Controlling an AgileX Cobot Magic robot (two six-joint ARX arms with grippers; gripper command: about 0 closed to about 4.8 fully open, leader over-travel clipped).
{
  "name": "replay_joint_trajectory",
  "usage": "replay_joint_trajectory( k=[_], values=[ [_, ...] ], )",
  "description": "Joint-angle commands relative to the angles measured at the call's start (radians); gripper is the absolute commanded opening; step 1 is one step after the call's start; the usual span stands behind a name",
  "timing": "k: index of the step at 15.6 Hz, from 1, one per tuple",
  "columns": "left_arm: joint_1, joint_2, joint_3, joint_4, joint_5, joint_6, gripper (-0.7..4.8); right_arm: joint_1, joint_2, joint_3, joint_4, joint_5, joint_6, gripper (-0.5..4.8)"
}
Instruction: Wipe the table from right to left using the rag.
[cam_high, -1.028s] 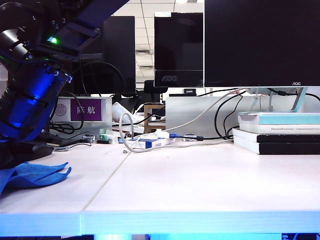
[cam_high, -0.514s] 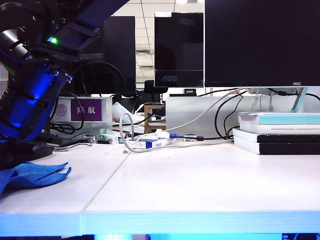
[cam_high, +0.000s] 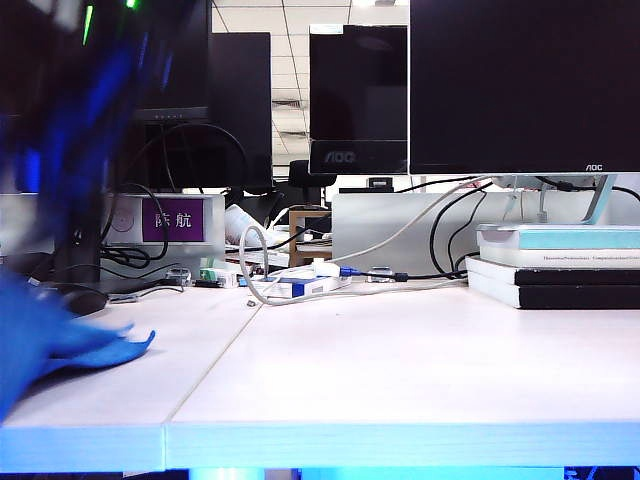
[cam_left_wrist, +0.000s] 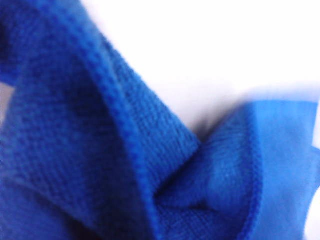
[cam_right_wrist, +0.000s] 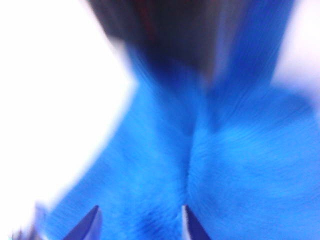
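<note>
One rag (cam_high: 90, 345) at left end of one table (cam_high: 400, 360), right claw (cam_right_wrist: 140, 222) spread over it, left claw unseen

White two-panel worktop (cam_high: 400, 370) with a thin dark seam, bright blue rag (cam_high: 85, 345) bunched left of the seam, stacked books (cam_high: 560, 265) far right of it, cables (cam_high: 330, 275) behind.

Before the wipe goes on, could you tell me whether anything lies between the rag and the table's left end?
Nothing visible does. The rag already lies bunched at the far left of the table, and the bare top around it holds nothing. Both wrist views show cloth close up.
</note>
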Motion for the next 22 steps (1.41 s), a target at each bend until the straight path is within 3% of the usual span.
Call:
replay_joint_trajectory(
  k=[1,2,3,5,9,12,15,16,17,22],
  values=[
    [-0.002,0.024,-0.018,0.042,-0.151,0.009,-0.05,-0.014,-0.106,0.006,0.029,0.014,-0.003,2.07],
    [-0.002,0.024,-0.018,0.045,-0.150,0.010,-0.05,-0.026,-0.142,0.006,0.039,0.028,-0.003,2.06],
    [-0.002,0.024,-0.017,0.046,-0.142,0.009,-0.05,-0.038,-0.181,0.006,0.056,0.057,-0.003,1.74],
    [-0.017,0.004,-0.015,0.040,-0.128,0.010,-0.05,-0.062,-0.243,0.006,0.082,0.087,-0.003,0.32],
    [-0.090,-0.092,0.040,0.028,-0.077,0.008,-0.05,-0.085,-0.303,0.006,0.119,0.132,-0.006,0.30],
    [-0.139,-0.122,0.160,0.013,-0.084,-0.078,-0.06,-0.090,-0.314,0.006,0.115,0.134,-0.007,0.30],
    [-0.176,-0.122,0.235,0.005,-0.082,-0.092,-0.05,-0.093,-0.325,0.006,0.117,0.134,-0.011,0.30],
    [-0.189,-0.122,0.259,-0.014,-0.077,-0.089,0.33,-0.101,-0.330,0.006,0.117,0.135,-0.015,0.30],
    [-0.194,-0.122,0.279,-0.032,-0.079,-0.090,0.33,-0.107,-0.336,0.006,0.116,0.138,-0.026,0.30],
    [-0.246,-0.209,0.380,-0.042,-0.087,-0.093,-0.06,-0.150,-0.394,0.006,0.122,0.227,-0.033,0.30]
  ],
)
